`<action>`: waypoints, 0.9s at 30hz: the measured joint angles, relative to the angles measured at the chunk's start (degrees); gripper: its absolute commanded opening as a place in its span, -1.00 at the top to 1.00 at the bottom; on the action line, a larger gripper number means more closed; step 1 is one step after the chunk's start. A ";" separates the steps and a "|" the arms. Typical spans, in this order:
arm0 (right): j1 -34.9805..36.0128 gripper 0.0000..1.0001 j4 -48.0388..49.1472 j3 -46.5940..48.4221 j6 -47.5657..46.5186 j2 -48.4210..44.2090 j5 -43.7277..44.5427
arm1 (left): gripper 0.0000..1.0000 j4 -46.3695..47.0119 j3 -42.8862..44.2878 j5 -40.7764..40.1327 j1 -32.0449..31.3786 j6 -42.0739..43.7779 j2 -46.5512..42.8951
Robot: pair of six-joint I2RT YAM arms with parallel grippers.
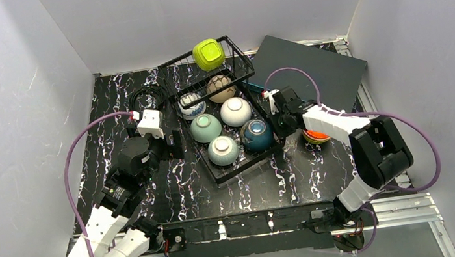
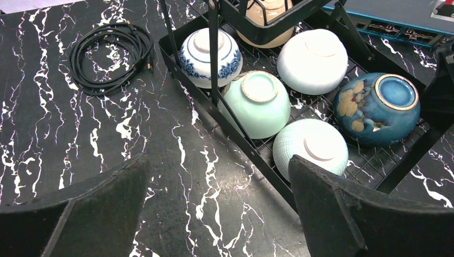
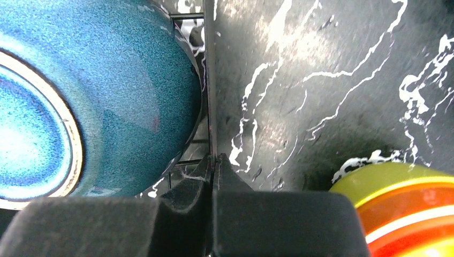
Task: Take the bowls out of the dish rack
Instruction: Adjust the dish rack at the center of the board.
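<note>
The black wire dish rack (image 1: 243,168) holds several upturned bowls: lime green (image 1: 208,54) on the raised tier, beige (image 1: 220,88), blue-and-white (image 1: 191,105), white (image 1: 236,111), two pale green (image 1: 206,128) and dark teal (image 1: 256,134). My right gripper (image 3: 214,160) is shut on the rack's side rim wire (image 3: 209,80), right beside the teal bowl (image 3: 96,96). A stack of orange and yellow bowls (image 3: 407,209) sits on the table to its right. My left gripper (image 2: 217,166) hangs open over the tabletop left of the rack rim (image 2: 251,144), holding nothing.
A coiled black cable (image 2: 110,53) lies on the marble table left of the rack. A flat dark box (image 1: 309,69) lies at the back right, behind my right arm. White walls close in the table on three sides.
</note>
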 measured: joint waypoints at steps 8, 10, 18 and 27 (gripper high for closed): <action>4.22 0.97 -2.29 -5.05 5.62 -5.79 3.23 | -0.96 -0.02 0.00 -0.02 0.00 -0.02 -0.02; 5.68 0.97 -3.34 -5.81 7.52 -7.02 4.22 | -0.96 0.00 0.00 -0.02 0.00 -0.02 -0.09; 9.55 0.96 -6.32 -8.37 14.21 -11.21 6.51 | -0.96 0.02 -0.02 -0.02 0.00 -0.07 -0.70; 10.08 0.81 -9.60 -10.49 16.61 -14.53 7.13 | -0.96 0.00 -0.04 -0.02 0.00 -0.13 -0.70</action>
